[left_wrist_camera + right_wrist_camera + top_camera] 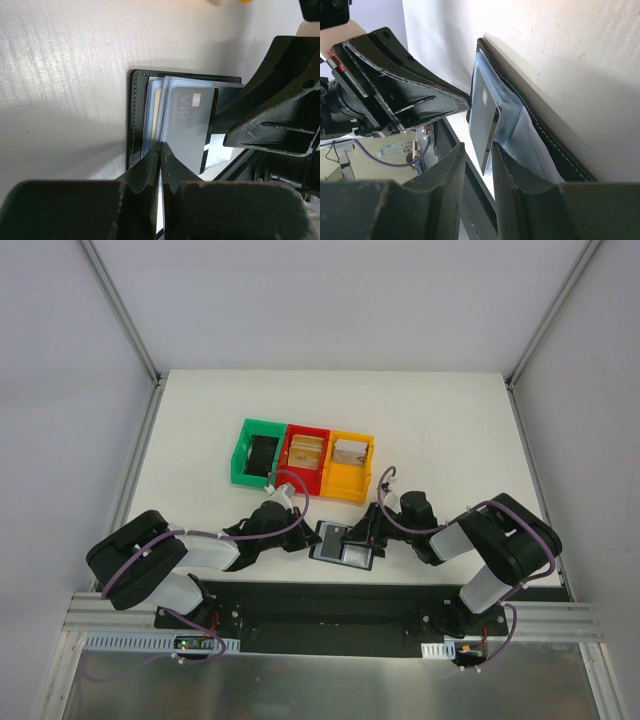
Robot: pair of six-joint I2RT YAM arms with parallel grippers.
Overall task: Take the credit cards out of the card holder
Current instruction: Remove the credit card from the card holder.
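Right gripper (477, 147): narrow gap, straddling grey VIP card (485, 107) edge, not clamped.
Left gripper (160, 150): closed, apparently pinching card holder (134, 115) sleeve.
Card holder: open, flat on table (200, 420), between grippers.
Card handling: light, stiff, slick; take the exposed edge.

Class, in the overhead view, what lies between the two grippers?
The card holder lies between the left gripper and right gripper; the top view shows it.

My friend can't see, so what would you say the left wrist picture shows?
A black card holder lies open on a white table, a grey VIP card among its clear sleeves. The left claw is closed at its near edge.
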